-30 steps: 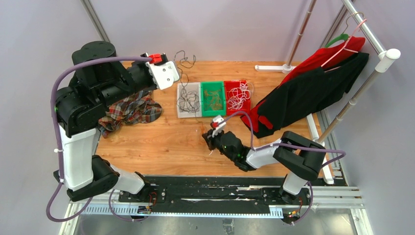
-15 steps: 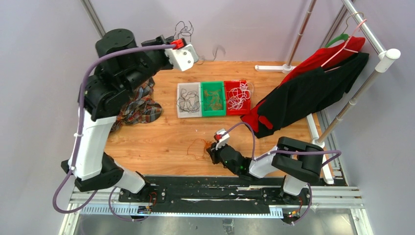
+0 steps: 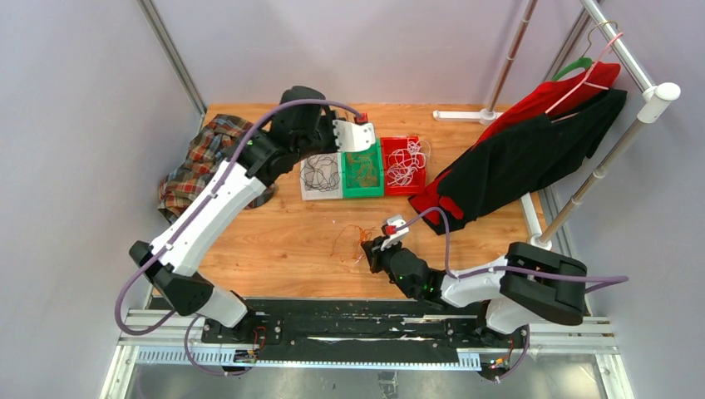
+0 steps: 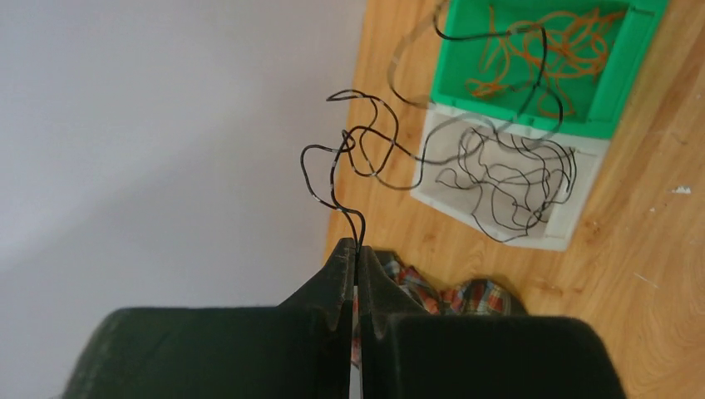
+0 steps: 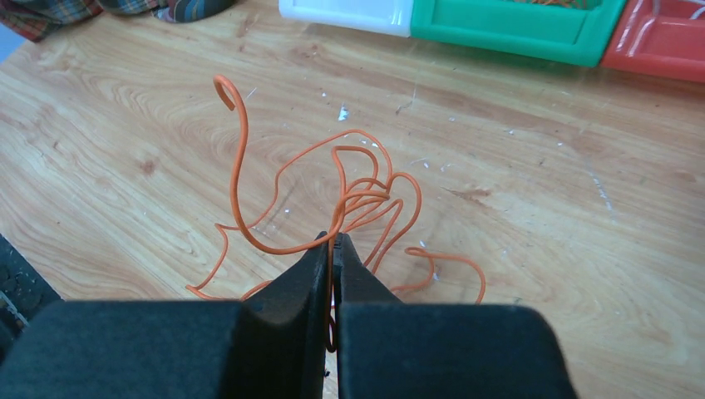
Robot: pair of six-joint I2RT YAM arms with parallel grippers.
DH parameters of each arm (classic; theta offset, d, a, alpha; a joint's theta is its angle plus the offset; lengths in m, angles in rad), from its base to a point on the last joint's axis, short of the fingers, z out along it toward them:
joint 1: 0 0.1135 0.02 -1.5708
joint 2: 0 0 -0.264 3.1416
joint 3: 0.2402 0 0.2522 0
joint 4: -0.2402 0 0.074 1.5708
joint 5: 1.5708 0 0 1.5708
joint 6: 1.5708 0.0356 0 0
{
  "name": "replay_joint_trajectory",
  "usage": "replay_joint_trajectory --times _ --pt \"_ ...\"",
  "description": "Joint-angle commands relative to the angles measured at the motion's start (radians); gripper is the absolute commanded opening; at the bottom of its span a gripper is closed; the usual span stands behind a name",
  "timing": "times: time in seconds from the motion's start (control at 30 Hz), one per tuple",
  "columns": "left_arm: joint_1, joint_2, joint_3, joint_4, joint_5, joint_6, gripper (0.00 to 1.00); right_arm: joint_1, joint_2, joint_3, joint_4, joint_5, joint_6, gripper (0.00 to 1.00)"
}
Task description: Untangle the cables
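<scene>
My left gripper [image 4: 356, 247] is shut on a thin black cable [image 4: 366, 150], which curls up from the fingertips and hangs in the air near the white bin [image 4: 574, 224]. In the top view that gripper [image 3: 349, 141] hovers over the white bin [image 3: 320, 194] and green bin [image 3: 362, 193]. My right gripper [image 5: 334, 239] is shut on a looped orange cable [image 5: 366, 195], which hangs over the wooden table. From above, the right gripper [image 3: 372, 247] is in front of the bins with the orange cable [image 3: 349, 241] to its left.
Black cables [image 3: 320, 172] fill the white bin, orange ones [image 3: 362, 169] the green bin, white ones [image 3: 405, 162] the red bin [image 3: 405, 189]. A plaid cloth [image 3: 195, 162] lies at the left. A red and black garment [image 3: 524, 158] hangs from a rack at the right.
My left arm swung rightward and down to the bins, carrying the black cable. My right gripper shifted slightly right and nearer with the orange cable.
</scene>
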Motion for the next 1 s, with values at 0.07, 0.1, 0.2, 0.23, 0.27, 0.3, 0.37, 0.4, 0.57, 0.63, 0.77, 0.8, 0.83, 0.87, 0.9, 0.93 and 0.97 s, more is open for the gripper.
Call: replay_joint_trajectory --times 0.07,0.1,0.2,0.23,0.27,0.3,0.37,0.4,0.57,0.63,0.77,0.8,0.83,0.87,0.9,0.93,0.97 --pt "0.082 0.058 -0.097 0.152 -0.038 -0.045 0.00 0.014 -0.080 -0.048 -0.023 0.098 -0.015 0.01" --pt "0.102 0.077 -0.096 0.153 -0.036 -0.058 0.00 0.013 -0.089 -0.053 -0.028 0.106 -0.015 0.01" --pt "0.130 0.111 -0.101 0.154 -0.033 -0.070 0.00 0.013 -0.116 -0.072 -0.039 0.126 -0.011 0.01" --pt "0.136 0.117 -0.116 0.161 -0.034 -0.068 0.00 0.013 -0.124 -0.078 -0.041 0.134 -0.010 0.01" --pt "0.140 0.120 -0.133 0.171 -0.036 -0.062 0.00 0.012 -0.133 -0.085 -0.043 0.139 -0.008 0.01" --pt "0.143 0.122 -0.155 0.185 -0.043 -0.052 0.00 0.012 -0.141 -0.090 -0.046 0.144 -0.007 0.01" --pt "0.146 0.123 -0.202 0.220 -0.054 -0.028 0.00 0.012 -0.156 -0.097 -0.055 0.156 -0.006 0.01" --pt "0.147 0.126 -0.222 0.230 -0.057 -0.022 0.00 0.012 -0.162 -0.097 -0.058 0.158 -0.007 0.01" --pt "0.150 0.160 -0.256 0.233 -0.072 -0.003 0.00 0.012 -0.194 -0.103 -0.094 0.183 0.003 0.01" --pt "0.156 0.171 -0.267 0.247 -0.086 0.008 0.00 0.012 -0.203 -0.107 -0.098 0.185 -0.003 0.01" --pt "0.172 0.178 -0.309 0.290 -0.121 0.056 0.00 0.012 -0.216 -0.111 -0.105 0.186 -0.006 0.01" --pt "0.174 0.177 -0.324 0.301 -0.129 0.070 0.00 0.013 -0.218 -0.111 -0.105 0.184 -0.007 0.00" --pt "0.175 0.176 -0.338 0.313 -0.136 0.086 0.00 0.013 -0.220 -0.111 -0.105 0.184 -0.007 0.01" --pt "0.176 0.176 -0.357 0.325 -0.141 0.093 0.00 0.012 -0.219 -0.111 -0.105 0.184 -0.008 0.01" --pt "0.176 0.176 -0.365 0.334 -0.139 0.095 0.00 0.012 -0.219 -0.109 -0.106 0.187 -0.009 0.01" --pt "0.176 0.178 -0.367 0.338 -0.132 0.088 0.00 0.011 -0.216 -0.105 -0.105 0.191 -0.011 0.01" --pt "0.176 0.182 -0.367 0.338 -0.122 0.079 0.00 0.011 -0.212 -0.099 -0.105 0.194 -0.017 0.01"
